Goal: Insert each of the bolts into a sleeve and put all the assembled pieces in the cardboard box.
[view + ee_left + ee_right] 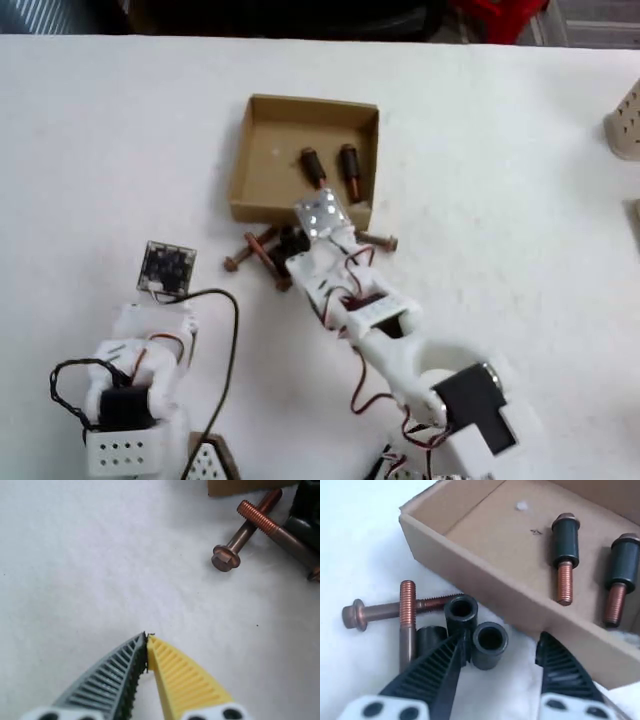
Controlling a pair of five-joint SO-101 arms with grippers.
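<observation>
Inside the cardboard box (495,590), two sleeved bolts (565,545) side by side; just outside its near wall, crossed bolts (407,625) beside clustered sleeves (490,639).

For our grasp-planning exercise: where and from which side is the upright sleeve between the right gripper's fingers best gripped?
Probably across the sleeve on its round outer wall, coming from above: it stands on end, bore up, and the open right gripper straddles it.
</observation>
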